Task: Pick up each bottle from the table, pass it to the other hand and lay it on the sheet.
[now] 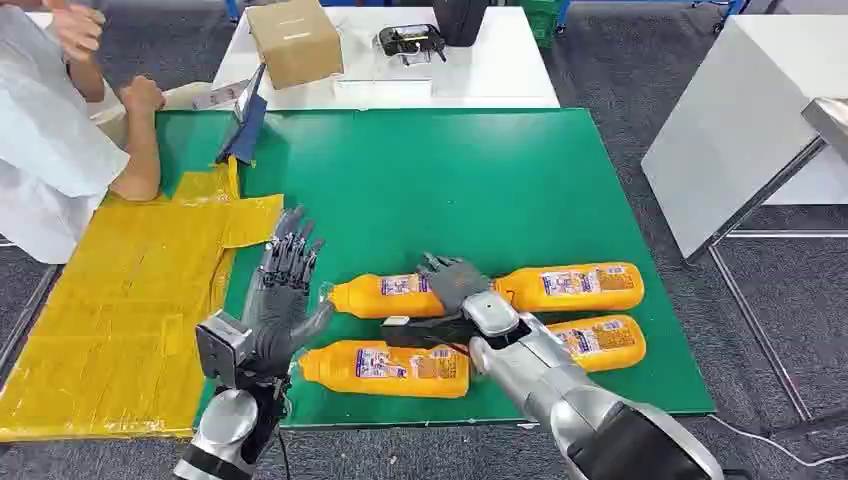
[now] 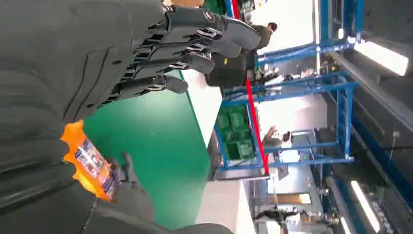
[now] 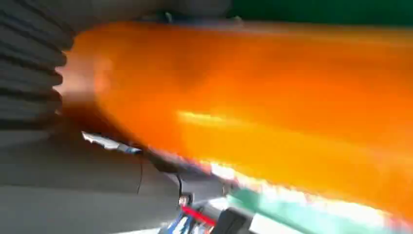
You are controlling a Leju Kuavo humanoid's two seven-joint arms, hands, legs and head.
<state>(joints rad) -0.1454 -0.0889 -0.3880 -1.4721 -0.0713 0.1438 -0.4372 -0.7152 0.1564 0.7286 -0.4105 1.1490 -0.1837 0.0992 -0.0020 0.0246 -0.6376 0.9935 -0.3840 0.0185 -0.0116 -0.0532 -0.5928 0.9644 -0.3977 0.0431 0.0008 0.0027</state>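
Several orange bottles lie on the green table [image 1: 450, 170]. My right hand [image 1: 455, 285] rests over the base end of the rear left bottle [image 1: 385, 295], fingers draped on it; whether it grips is unclear. In the right wrist view that bottle [image 3: 253, 122] is a close orange blur. Another bottle [image 1: 575, 285] lies just right of the hand, and two more sit nearer me, one to the left [image 1: 385, 367] and one to the right [image 1: 600, 342]. My left hand [image 1: 280, 295] is raised and empty, fingers [image 2: 195, 44] spread, beside the yellow sheet [image 1: 120, 300].
A person [image 1: 60, 130] leans on the table's far left corner by the sheet. A dark tablet [image 1: 245, 125] stands at the back edge. Behind is a white table [image 1: 500, 70] with a cardboard box [image 1: 295, 40] and a black device [image 1: 410, 40]. Another white table [image 1: 740, 120] stands right.
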